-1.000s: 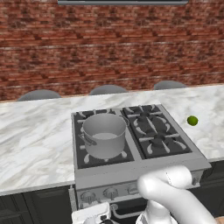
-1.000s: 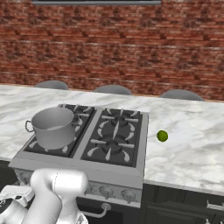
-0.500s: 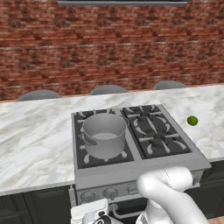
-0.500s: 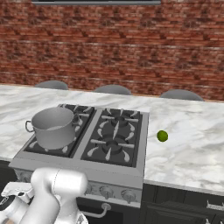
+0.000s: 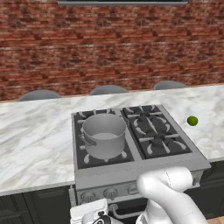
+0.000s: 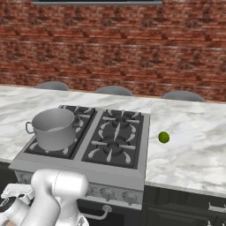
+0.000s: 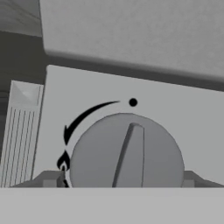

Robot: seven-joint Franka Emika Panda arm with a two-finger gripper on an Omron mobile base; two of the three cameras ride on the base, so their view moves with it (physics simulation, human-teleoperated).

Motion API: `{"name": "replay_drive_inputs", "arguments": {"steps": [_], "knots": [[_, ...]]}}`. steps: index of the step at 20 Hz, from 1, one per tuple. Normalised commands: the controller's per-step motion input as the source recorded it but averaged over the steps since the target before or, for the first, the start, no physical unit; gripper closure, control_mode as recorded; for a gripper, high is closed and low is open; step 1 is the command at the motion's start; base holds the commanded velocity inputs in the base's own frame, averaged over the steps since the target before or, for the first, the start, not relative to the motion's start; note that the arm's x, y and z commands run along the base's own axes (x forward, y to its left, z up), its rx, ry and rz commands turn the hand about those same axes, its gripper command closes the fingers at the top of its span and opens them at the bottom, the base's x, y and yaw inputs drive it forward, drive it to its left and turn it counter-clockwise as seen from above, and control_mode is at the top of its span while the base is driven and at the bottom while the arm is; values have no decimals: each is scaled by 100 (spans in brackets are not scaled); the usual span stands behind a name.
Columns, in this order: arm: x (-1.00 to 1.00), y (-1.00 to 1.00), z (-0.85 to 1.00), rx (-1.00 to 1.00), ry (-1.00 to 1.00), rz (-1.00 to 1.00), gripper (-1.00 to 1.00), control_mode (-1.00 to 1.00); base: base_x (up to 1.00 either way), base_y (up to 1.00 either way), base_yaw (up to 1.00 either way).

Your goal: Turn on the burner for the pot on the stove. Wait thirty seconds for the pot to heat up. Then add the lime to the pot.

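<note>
The grey pot [image 5: 104, 133] [image 6: 54, 128] stands on the front left burner of the stove [image 5: 162, 148] [image 6: 114, 137]. To the right of the stove, the green lime [image 5: 192, 120] [image 6: 163, 137] lies on the marble counter. My arm bends down in front of the stove's knob row [image 5: 110, 192]. In the hand view a round grey knob [image 7: 127, 151] sits close up, its ridge nearly upright and leaning slightly toward a black dot above it. My gripper [image 7: 120, 179] is open, with one fingertip [image 7: 50, 179] at each side of the knob, very near its rim.
A curved arrow and flame mark are printed left of the knob on the grey panel [image 7: 175, 105]. Marble counter [image 5: 30, 135] runs on both sides of the stove. A brick wall [image 5: 109, 52] stands behind, and dark cabinet fronts [image 6: 185, 207] lie below the counter.
</note>
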Motion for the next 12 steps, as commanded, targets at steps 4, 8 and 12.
{"name": "replay_drive_inputs", "arguments": {"steps": [4, 8, 12], "knots": [[32, -18, 0, 0, -2, 0, 100, -100, 0, 0, 0], [11, -3, 0, 0, -12, 0, 100, -100, 0, 0, 0], [1, 0, 0, -5, -13, 0, 100, -100, 0, 0, 0]]}}
